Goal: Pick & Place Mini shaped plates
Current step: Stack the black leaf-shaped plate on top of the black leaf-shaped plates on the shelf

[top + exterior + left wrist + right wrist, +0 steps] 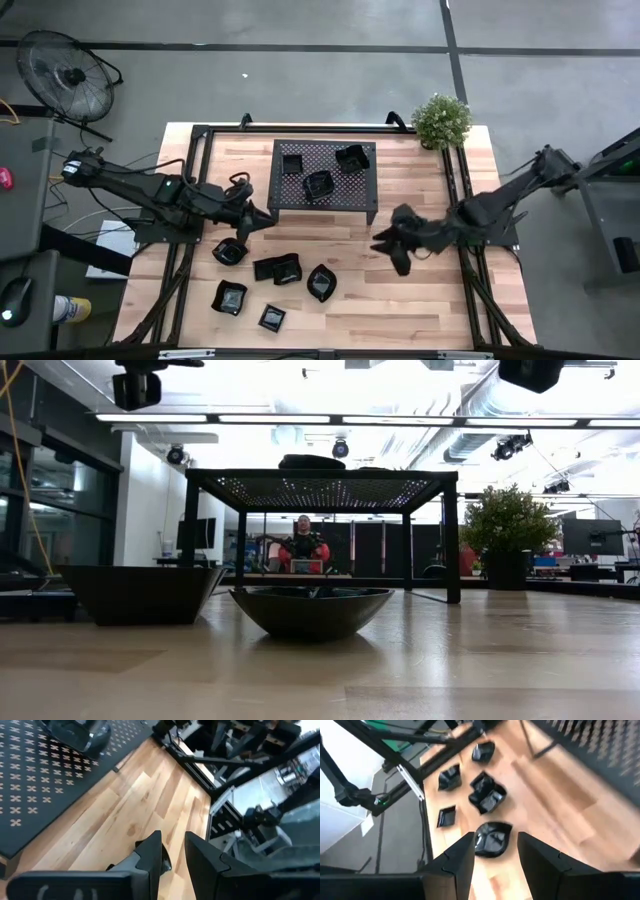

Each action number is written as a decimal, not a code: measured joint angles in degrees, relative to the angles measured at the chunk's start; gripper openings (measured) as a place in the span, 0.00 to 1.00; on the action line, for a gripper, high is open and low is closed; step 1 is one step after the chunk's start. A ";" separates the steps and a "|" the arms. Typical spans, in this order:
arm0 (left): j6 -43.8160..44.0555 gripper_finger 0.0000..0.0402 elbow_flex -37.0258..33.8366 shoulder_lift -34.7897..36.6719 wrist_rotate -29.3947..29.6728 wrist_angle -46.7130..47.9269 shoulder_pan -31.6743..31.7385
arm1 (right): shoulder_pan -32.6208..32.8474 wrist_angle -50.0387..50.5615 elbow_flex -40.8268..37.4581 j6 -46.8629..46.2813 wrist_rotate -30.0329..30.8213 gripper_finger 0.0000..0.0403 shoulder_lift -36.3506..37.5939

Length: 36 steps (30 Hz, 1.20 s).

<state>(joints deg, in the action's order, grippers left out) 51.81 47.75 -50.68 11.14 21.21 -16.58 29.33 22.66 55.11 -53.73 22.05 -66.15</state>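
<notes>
No readable text or labels.

Mini shaped plates (286,269) glossy black, both those on the table and those on the rack. Rack (323,200) black, top perforated with a regular dotted pattern; in the left wrist view it reads as pale cross marks on black. Table (420,290) light wood, plank pattern with mixed pale and honey strips, black frame along its edges. Both arms dark, near black. Plant (441,120) at the table's far right corner green, in a dark pot. Floor grey with dark lines.
</notes>
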 joint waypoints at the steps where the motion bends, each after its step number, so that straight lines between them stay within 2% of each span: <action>1: -0.62 0.21 0.00 0.00 -0.52 -0.04 -0.02 | 0.51 -1.13 0.00 -1.49 0.02 0.36 -1.26; 10: -5.85 0.21 0.00 0.00 -8.67 0.00 -0.02 | 3.31 -12.02 0.00 -13.86 -0.28 0.36 -11.23; 18: -9.68 0.21 0.00 0.00 -13.15 0.21 -0.02 | 4.12 -17.64 0.00 -24.72 -2.98 0.36 -18.54; 26: -11.52 0.21 0.00 0.00 -14.08 0.20 -0.02 | 4.10 -20.20 0.00 -33.27 -5.77 0.36 -25.47; 36: -11.52 0.21 0.00 0.00 -14.25 0.40 -0.02 | 3.33 -26.39 0.00 -37.72 -6.23 0.36 -35.71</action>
<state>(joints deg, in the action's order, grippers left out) 40.29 47.75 -50.68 -3.11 21.62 -16.60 32.66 -3.73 55.11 -91.45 15.82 -101.85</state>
